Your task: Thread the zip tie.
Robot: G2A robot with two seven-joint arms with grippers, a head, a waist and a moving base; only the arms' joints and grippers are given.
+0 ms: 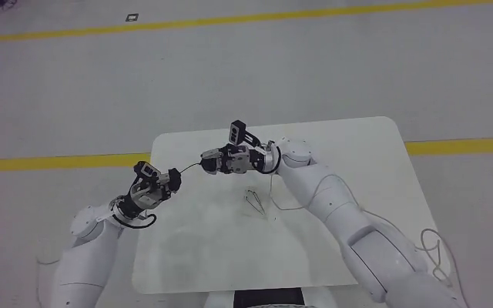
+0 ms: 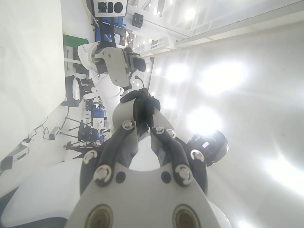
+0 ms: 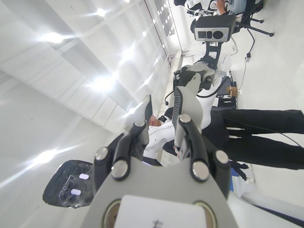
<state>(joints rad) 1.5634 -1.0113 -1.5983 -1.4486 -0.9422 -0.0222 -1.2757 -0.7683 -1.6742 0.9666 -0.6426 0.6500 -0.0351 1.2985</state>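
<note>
A thin dark zip tie (image 1: 189,165) hangs in the air above the white table (image 1: 347,146), spanning the gap between my two grippers. My left gripper (image 1: 173,179) is shut on its left end. In the left wrist view the black-padded fingertips (image 2: 142,106) press together and the tie's free part (image 2: 140,81) curls out beyond them. My right gripper (image 1: 206,162) faces the left one at the tie's other end. Its fingers (image 3: 177,105) stand apart in the right wrist view, the gripper (image 3: 162,103) open with nothing seen between them.
Loose zip ties (image 1: 254,200) lie on the table just below my right forearm. The table's left edge (image 1: 146,223) runs under my left arm. Bare tabletop stretches to the right and toward the front.
</note>
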